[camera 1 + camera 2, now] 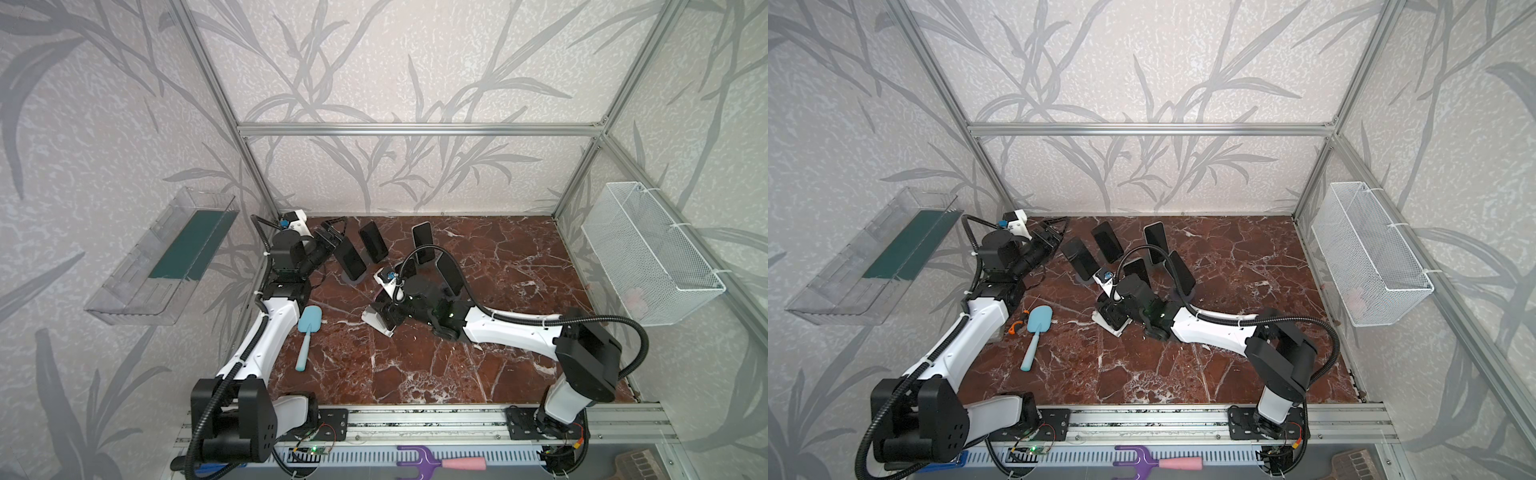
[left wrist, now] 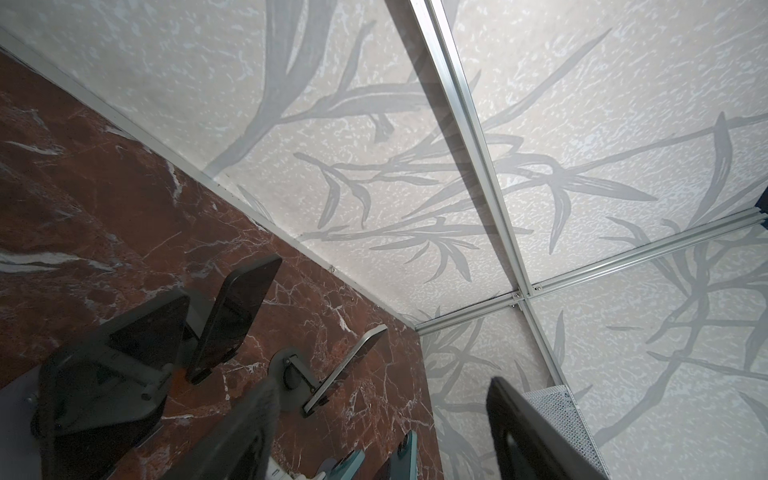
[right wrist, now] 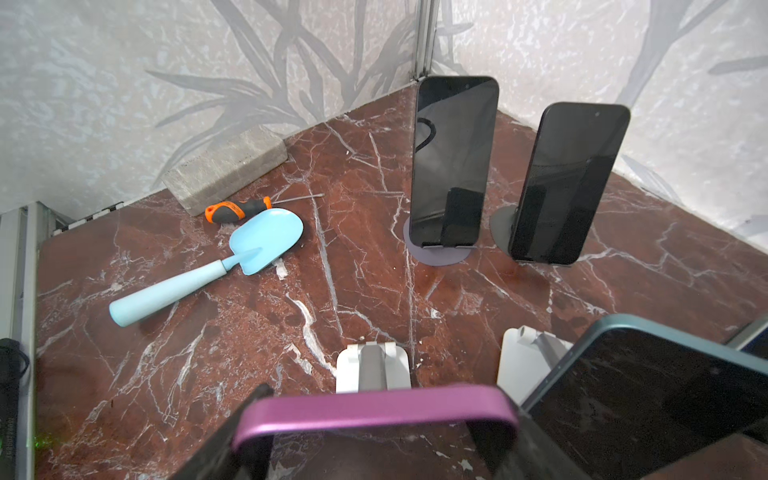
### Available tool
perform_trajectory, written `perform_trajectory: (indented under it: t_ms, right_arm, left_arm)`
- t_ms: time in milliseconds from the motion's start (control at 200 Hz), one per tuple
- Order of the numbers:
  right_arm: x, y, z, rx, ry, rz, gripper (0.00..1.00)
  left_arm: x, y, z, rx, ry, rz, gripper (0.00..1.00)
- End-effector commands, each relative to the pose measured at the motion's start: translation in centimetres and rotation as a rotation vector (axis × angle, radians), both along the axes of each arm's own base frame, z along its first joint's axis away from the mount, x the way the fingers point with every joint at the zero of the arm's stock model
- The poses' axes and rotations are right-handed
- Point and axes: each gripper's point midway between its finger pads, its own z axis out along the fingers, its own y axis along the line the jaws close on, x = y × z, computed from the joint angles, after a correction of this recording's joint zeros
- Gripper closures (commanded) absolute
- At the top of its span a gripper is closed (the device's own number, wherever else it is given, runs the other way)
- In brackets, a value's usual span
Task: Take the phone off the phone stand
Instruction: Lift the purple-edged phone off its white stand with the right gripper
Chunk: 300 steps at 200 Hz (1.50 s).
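My right gripper (image 3: pixel 376 415) is shut across the width of a purple phone (image 3: pixel 374 409), one finger on each long side. The phone's top edge hangs just over a white phone stand (image 3: pixel 372 368). Whether its lower end still rests in the stand is hidden. In both top views this gripper (image 1: pixel 384 316) sits low at the table's middle over the white stand (image 1: pixel 376 323). A teal phone (image 3: pixel 648 399) leans on a second white stand (image 3: pixel 523 365) beside it. My left gripper (image 1: pixel 334 232) (image 2: pixel 382 384) is open and empty at the back left.
Black phones (image 1: pixel 350 259) (image 1: pixel 373 242) (image 1: pixel 422 242) stand on dark round stands behind the right arm. A blue trowel (image 1: pixel 309 332), a screwdriver (image 3: pixel 237 208) and a grey block (image 3: pixel 226 170) lie on the left. A white wire basket (image 1: pixel 648 253) hangs on the right wall and a clear bin (image 1: pixel 162 257) on the left wall.
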Motion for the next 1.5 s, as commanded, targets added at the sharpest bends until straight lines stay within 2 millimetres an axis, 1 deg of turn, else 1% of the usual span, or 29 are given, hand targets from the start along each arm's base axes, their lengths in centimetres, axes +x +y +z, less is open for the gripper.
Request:
perform_trajectory:
  t_ms: [0,190,365,505,605,645,795,860,1000,1070,1160,1270,1355,1455,1495]
  right_arm:
    - [0.0,-0.8,3.1,0.041,-0.052,-0.008,0.35]
    - [-0.4,-2.5,6.0,0.039,-0.101,-0.028,0.36]
    - [-0.5,-5.0,8.0,0.007,-0.163,-0.079,0.36]
    - [-0.5,-7.3,9.8,-0.017,-0.217,-0.136,0.37]
    - [-0.5,-9.1,10.3,-0.049,-0.237,-0.18,0.38]
    - [-0.6,-9.8,10.6,-0.058,-0.247,-0.2,0.38]
    - [-0.2,-13.5,11.6,-0.098,-0.278,-0.292,0.38]
    - [0.2,-15.7,12.3,-0.12,-0.296,-0.348,0.38]
    - [1.4,-20.5,13.0,-0.146,-0.29,-0.443,0.39]
    - [2.3,-22.9,12.9,-0.153,-0.277,-0.496,0.39]
    - [3.7,-25.5,12.6,-0.15,-0.245,-0.562,0.39]
    - [5.4,-27.6,12.4,-0.154,-0.223,-0.615,0.39]
    - [7.0,-28.9,11.9,-0.169,-0.201,-0.653,0.39]
    - [8.5,-30.0,11.5,-0.173,-0.188,-0.698,0.38]
    - [9.0,-30.3,11.3,-0.17,-0.184,-0.705,0.38]
  left_arm:
    - [-0.4,-0.7,0.8,0.01,-0.04,-0.026,0.21]
    - [-0.5,-1.9,0.7,0.022,-0.042,-0.063,0.21]
    - [-0.7,-3.4,0.6,0.048,-0.046,-0.107,0.22]
    - [-1.0,-4.4,0.4,0.064,-0.038,-0.129,0.22]
    - [-0.9,-4.9,-0.1,0.057,-0.021,-0.144,0.22]
    - [-0.8,-5.2,0.0,0.046,-0.022,-0.157,0.22]
    - [-1.0,-5.6,0.4,0.038,-0.038,-0.173,0.24]
    - [-1.1,-5.8,0.2,0.049,-0.035,-0.173,0.24]
    - [-1.4,-6.7,0.0,0.046,-0.032,-0.195,0.24]
    - [-1.5,-7.1,0.1,0.042,-0.034,-0.208,0.24]
    - [-1.6,-7.6,0.1,0.038,-0.035,-0.222,0.24]
    - [-1.7,-7.8,0.2,0.039,-0.038,-0.228,0.24]
    - [-1.6,-7.8,0.0,0.046,-0.037,-0.227,0.24]
    - [-1.4,-7.5,-0.8,0.061,-0.012,-0.207,0.25]
    - [-1.5,-7.5,-0.7,0.06,-0.015,-0.209,0.25]
